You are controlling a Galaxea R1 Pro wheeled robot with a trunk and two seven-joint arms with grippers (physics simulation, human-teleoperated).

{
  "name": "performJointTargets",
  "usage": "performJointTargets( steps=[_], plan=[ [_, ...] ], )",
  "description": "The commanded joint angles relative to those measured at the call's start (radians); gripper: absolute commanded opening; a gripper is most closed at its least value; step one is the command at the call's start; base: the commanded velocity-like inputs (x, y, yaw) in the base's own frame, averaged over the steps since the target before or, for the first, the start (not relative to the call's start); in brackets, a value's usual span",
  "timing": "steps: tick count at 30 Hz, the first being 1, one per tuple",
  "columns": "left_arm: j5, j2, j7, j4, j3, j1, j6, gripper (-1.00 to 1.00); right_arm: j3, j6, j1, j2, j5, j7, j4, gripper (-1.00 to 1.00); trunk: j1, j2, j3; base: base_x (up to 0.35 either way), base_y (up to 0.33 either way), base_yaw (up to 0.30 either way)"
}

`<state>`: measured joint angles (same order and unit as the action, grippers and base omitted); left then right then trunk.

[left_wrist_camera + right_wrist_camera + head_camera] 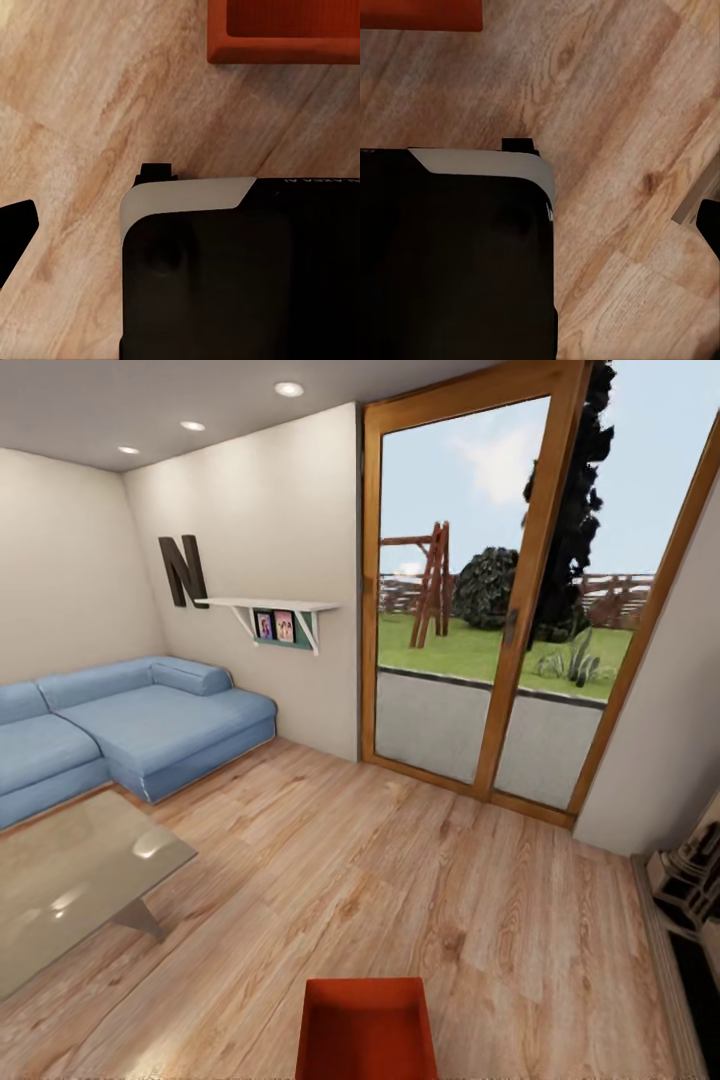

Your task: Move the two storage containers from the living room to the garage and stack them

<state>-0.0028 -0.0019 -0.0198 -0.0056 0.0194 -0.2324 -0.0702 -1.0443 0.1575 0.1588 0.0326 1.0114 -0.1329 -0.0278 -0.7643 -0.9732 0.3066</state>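
Robot is in the living room, head cam facing the wood-framed glass doors (490,610) at far centre-right, garden behind them. One orange-red storage container (366,1028) sits on the light wood plank floor (400,880) at near centre, open top up, directly in front of the robot, its near end cut off by the frame edge. Nothing visible inside it. Blue sofa (120,725) along the far left wall, glass table (70,875) at near left, well apart from the container. White wall shelf (270,610) with a dark letter N (183,570) beside it above the sofa. Something dark and white at the right edge, can't identify. Left wrist cam: plank floor, the robot's black-and-grey base (240,270), and a corner of the container (285,34) just beyond the base, gap of floor between them. Right wrist cam: same base (457,255) and a sliver of the container (420,13). Gripper fingers aren't readable in either wrist cam, so can't tell apart or together for left or right.
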Motion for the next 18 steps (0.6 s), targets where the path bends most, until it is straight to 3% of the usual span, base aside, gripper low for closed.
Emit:
performJointTargets(
  steps=[1,18],
  plan=[
    [0.0,0.0,-0.002,0.001,0.002,-0.001,-0.003,1.0,-0.008,0.004,0.001,0.001,0.007,0.0,-0.003,1.0,0.0,-0.001,0.003,0.0,0.0,0.0],
    [-0.012,0.004,-0.002,-0.006,-0.004,-0.001,-0.004,1.0,-0.008,0.004,0.001,0.001,0.006,0.0,-0.003,1.0,0.0,-0.001,0.03,0.0,0.0,0.0]
  ],
)
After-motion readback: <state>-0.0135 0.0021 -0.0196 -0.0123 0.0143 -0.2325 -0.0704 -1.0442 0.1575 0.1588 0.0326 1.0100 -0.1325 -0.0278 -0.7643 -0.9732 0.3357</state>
